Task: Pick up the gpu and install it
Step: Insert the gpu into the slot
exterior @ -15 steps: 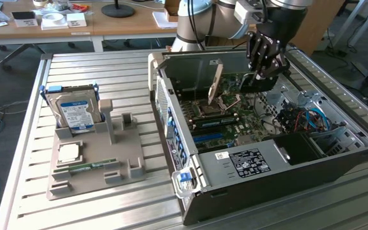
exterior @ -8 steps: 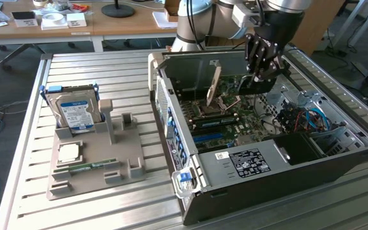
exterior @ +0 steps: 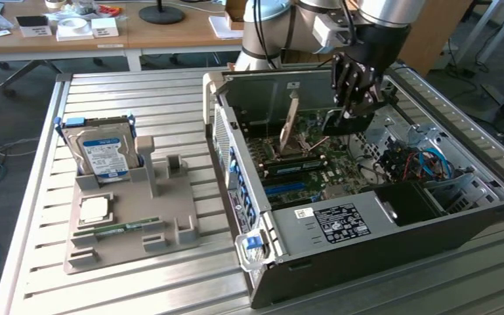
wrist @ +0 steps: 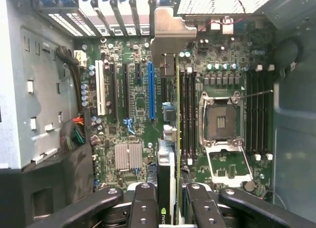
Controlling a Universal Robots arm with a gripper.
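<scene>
My gripper (exterior: pixel 354 105) hangs inside the open computer case (exterior: pixel 392 230), shut on the gpu (exterior: pixel 333 123), a thin dark card held on edge above the motherboard (exterior: pixel 309 174). In the wrist view the gpu (wrist: pixel 167 164) runs edge-on away from the black fingers (wrist: pixel 143 206), and its metal bracket (wrist: pixel 168 35) points at the case's rear slot openings. The card hovers over the expansion slots, close beside the long blue slot (wrist: pixel 151 90). Whether its edge touches a slot is hidden.
A grey fixture (exterior: pixel 168 230) on the slatted table, at the exterior view's left, carries a hard drive (exterior: pixel 103 154), a processor chip (exterior: pixel 94 209) and a green memory stick (exterior: pixel 116 228). Inside the case are an open processor socket (wrist: pixel 220 122), cables (exterior: pixel 419 164) and a drive cage (wrist: pixel 34 90).
</scene>
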